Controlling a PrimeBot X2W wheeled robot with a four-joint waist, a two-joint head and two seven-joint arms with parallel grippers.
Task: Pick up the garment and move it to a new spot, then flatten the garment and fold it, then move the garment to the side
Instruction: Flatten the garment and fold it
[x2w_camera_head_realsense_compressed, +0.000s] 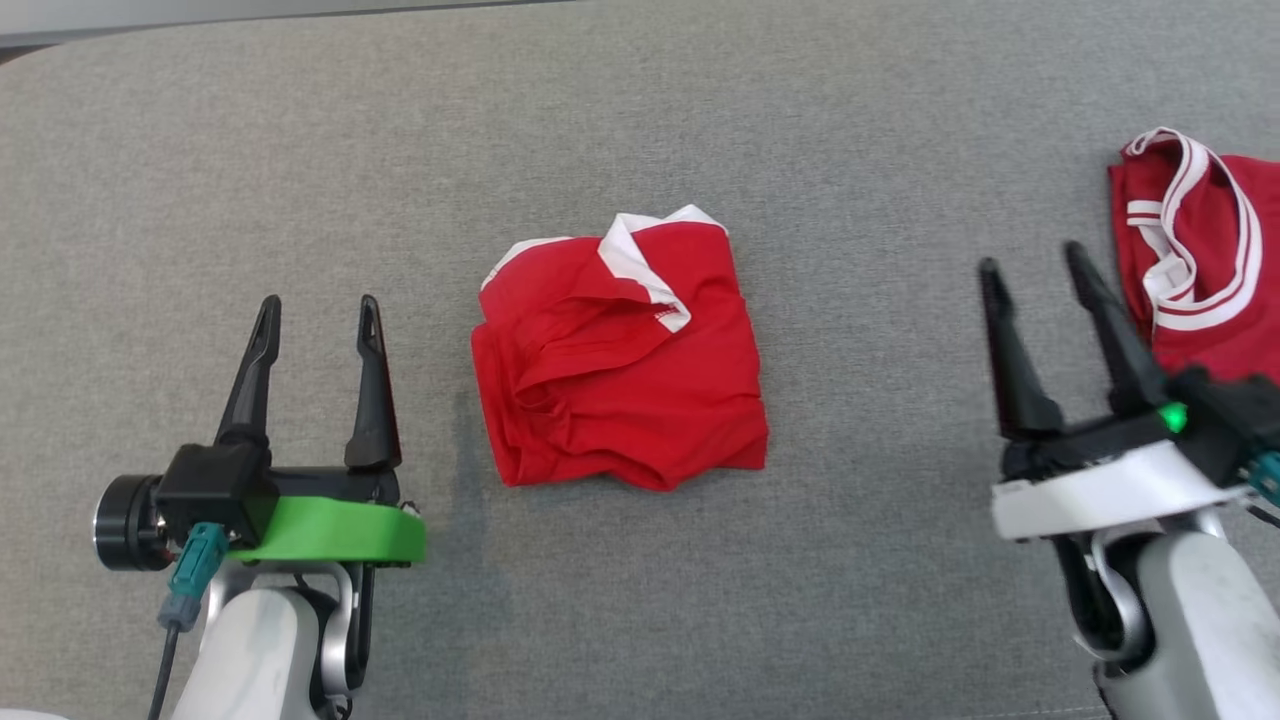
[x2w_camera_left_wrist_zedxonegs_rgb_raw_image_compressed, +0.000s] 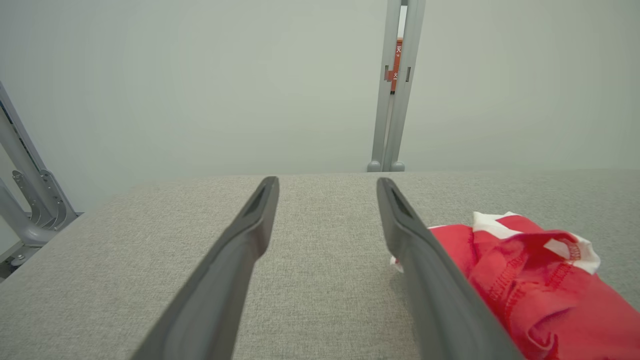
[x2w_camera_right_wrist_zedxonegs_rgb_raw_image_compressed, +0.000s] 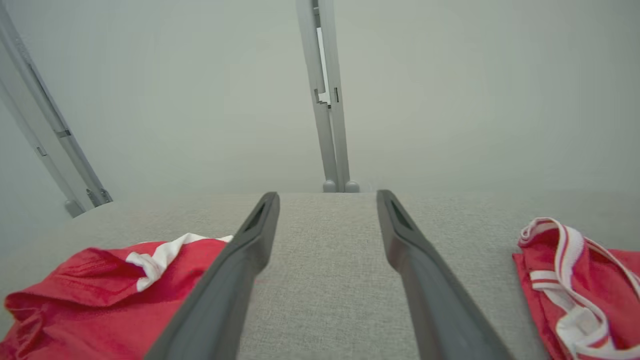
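A red garment (x2w_camera_head_realsense_compressed: 620, 380) with white trim (x2w_camera_left_wrist_zedxonegs_rgb_raw_image_compressed: 540, 285) lies folded in a rough square at the middle of the grey fabric surface (x2w_camera_head_realsense_compressed: 640, 120). It also shows to the right of my left fingers and to the left of my right fingers (x2w_camera_right_wrist_zedxonegs_rgb_raw_image_compressed: 100, 300). My left gripper (x2w_camera_head_realsense_compressed: 318, 310) hovers open to its left, nothing between the fingers (x2w_camera_left_wrist_zedxonegs_rgb_raw_image_compressed: 327, 182). A second red garment (x2w_camera_head_realsense_compressed: 1200, 270) with white striped trim lies at the right edge (x2w_camera_right_wrist_zedxonegs_rgb_raw_image_compressed: 575, 290). My right gripper (x2w_camera_head_realsense_compressed: 1032, 260) stands open just left of it, empty (x2w_camera_right_wrist_zedxonegs_rgb_raw_image_compressed: 327, 197).
Beyond the far edge of the surface stands a grey metal post (x2w_camera_left_wrist_zedxonegs_rgb_raw_image_compressed: 395, 100) against a pale wall, also in the right wrist view (x2w_camera_right_wrist_zedxonegs_rgb_raw_image_compressed: 325, 100). More metal framing (x2w_camera_left_wrist_zedxonegs_rgb_raw_image_compressed: 25, 190) slants off the far left corner. Bare fabric lies between the two garments.
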